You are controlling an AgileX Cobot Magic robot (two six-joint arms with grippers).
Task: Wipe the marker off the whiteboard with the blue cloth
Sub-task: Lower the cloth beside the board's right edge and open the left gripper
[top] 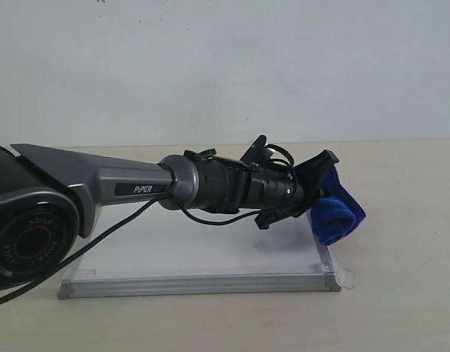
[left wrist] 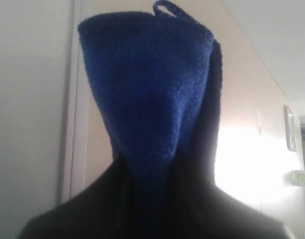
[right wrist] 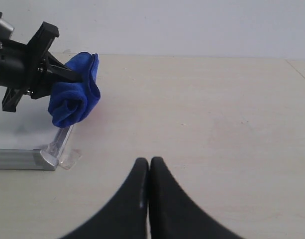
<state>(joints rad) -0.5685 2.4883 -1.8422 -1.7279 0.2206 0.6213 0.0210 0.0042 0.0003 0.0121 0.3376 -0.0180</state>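
My left gripper (top: 318, 192) is shut on the blue cloth (top: 337, 207), a thick deep-blue roll held over the right edge of the whiteboard (top: 173, 253). The left wrist view is filled by the blue cloth (left wrist: 147, 89) pinched between the dark fingers, with the whiteboard (left wrist: 28, 99) beside it. From the right wrist view the blue cloth (right wrist: 75, 97) hangs just above the whiteboard (right wrist: 23, 158) at its taped corner. No red marker lines show on the visible white surface. My right gripper (right wrist: 150, 162) is shut with nothing in it, over bare table away from the board.
The board lies on a pale wooden table (top: 401, 293) in front of a plain white wall (top: 225, 66). The left arm (top: 136, 187) stretches across above the board, hiding much of it. A clear tape tab (top: 348, 277) sticks out at the board's near right corner.
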